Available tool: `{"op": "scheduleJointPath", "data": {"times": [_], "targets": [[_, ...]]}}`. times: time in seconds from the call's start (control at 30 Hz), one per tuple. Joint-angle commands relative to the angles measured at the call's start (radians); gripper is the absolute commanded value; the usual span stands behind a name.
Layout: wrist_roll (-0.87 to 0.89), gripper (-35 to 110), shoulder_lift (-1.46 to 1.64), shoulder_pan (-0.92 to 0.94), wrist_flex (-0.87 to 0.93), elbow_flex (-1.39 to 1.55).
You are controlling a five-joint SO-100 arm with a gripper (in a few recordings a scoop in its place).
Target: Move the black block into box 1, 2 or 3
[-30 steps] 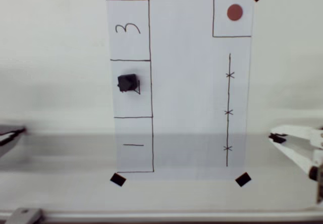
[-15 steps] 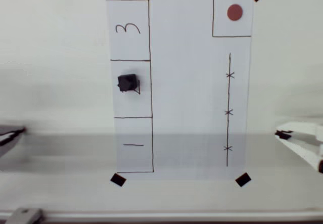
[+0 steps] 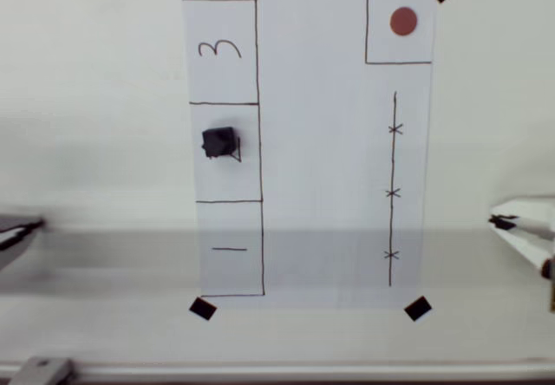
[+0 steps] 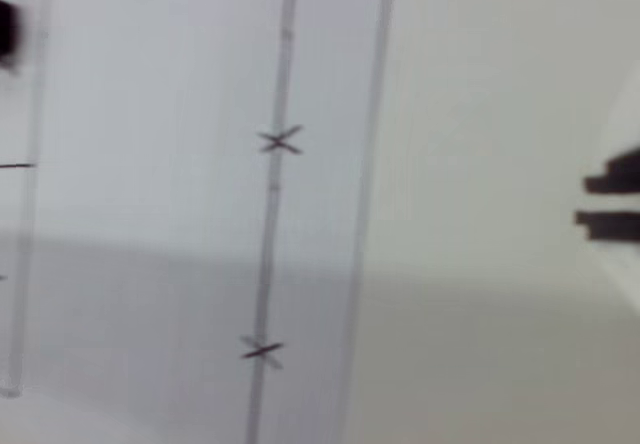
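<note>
Since a second ago, we see the white two-finger gripper (image 3: 496,222) drawn back toward the right edge of the overhead view, further off the sheet; nothing else has shifted. Going left to right in that view, the small matte black cube (image 3: 220,143) sits inside the pen-drawn rectangle marked "2" (image 3: 247,172), partly covering the numeral, between the rectangle marked "3" (image 3: 221,50) above and the rectangle marked "1" (image 3: 230,248) below. Next comes the vertical pen line with three crosses (image 3: 393,192), with the red dot in its square (image 3: 403,22) above it. At the far right the gripper holds nothing; its dark tips seem close together, but we cannot tell how far apart they stand.
</note>
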Motion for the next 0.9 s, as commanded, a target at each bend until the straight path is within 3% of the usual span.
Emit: {"op": "scheduleJointPath", "data": {"times": [0.0,0.87], "targets": [[0.043,0,0.015,0.006,0.147,0.011],[0.054,0,0.017,-0.011,0.156,0.011]]}}
